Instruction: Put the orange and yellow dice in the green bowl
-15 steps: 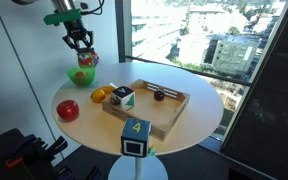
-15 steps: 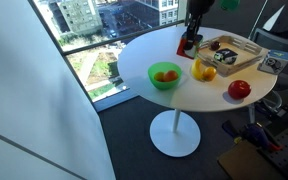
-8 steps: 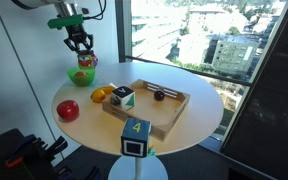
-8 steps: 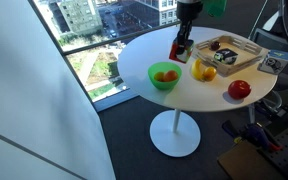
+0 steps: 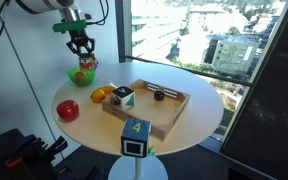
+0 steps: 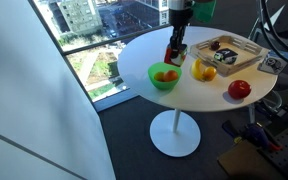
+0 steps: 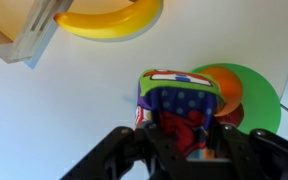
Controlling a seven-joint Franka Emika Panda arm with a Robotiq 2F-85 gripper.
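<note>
- The multicoloured dice hangs clamped in the closed pincer, lifted off the white surface.
- The green bowl sits just beside it, with an orange thing inside.
- A banana lies farther off, by the wooden tray.

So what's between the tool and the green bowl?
Just the multicoloured dice, gripped by the tool, partly covering the green bowl in the wrist view.

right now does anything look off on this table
The green bowl already holds an orange round thing, so the multicoloured cube gripped in the gripper above it has little room.
</note>
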